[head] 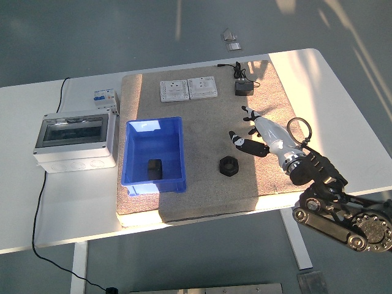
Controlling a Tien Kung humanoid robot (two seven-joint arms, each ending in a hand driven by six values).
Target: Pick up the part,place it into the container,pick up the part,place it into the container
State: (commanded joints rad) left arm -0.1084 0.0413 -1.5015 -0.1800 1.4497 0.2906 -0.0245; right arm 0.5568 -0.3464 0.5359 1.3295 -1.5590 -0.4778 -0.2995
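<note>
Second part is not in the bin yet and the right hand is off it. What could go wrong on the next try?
The right hand is open, up and right of the black nut-shaped part, so a grasp may miss or nudge it. It is small and flat on the mat, hard to pinch. The blue container already holds one part; a drop could clip its rim.

Workshop or lab, electrical enclosure [75, 139], wall sockets [188, 89], white table [49, 202]
</note>
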